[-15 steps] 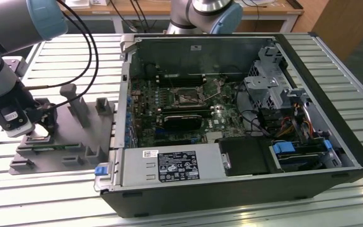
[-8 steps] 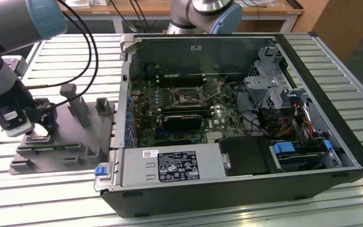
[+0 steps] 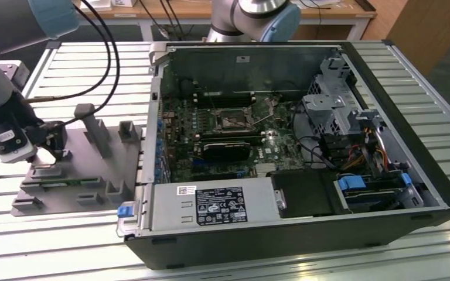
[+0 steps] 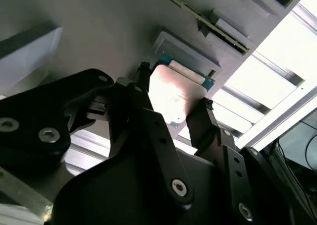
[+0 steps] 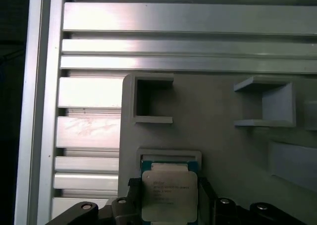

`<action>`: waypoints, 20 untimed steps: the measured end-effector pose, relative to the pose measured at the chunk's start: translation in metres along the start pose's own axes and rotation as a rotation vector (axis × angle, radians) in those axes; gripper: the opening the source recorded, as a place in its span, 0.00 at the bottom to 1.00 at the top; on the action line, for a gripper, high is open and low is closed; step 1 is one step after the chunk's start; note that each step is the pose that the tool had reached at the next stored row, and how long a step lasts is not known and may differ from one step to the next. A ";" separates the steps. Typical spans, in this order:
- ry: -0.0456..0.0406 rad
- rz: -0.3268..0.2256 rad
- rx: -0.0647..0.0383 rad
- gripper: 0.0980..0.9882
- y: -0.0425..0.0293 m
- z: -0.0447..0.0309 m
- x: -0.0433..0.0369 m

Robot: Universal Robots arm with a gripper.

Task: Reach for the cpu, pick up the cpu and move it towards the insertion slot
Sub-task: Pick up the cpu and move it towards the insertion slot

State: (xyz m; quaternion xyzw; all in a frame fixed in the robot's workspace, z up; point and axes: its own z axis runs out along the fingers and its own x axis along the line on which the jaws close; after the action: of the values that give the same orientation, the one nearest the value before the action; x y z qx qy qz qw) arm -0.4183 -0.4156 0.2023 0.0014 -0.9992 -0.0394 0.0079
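The exterior view takes in the whole bench [image 3: 68, 246]. The pincer [image 3: 42, 157] hangs low over the grey fixture plate [image 3: 80, 170], near the bench's edge at the exterior view's left. The insertion slot [image 3: 231, 120] lies well apart from it, inside the open computer case [image 3: 248, 246]. Both wrist views bring out what is too small to make out there: the cpu [image 5: 170, 195] sits between the pincer's fingers [image 4: 208, 123], clamped at two opposite edges, just beside its grey pocket [image 5: 171, 155] in the plate.
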 end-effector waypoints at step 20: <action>-0.0040 0.000 0.009 0.50 0.0021 -0.0244 0.0003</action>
State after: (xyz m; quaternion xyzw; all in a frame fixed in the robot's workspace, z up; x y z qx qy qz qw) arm -0.4182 -0.4154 0.2269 0.0014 -0.9994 -0.0350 0.0059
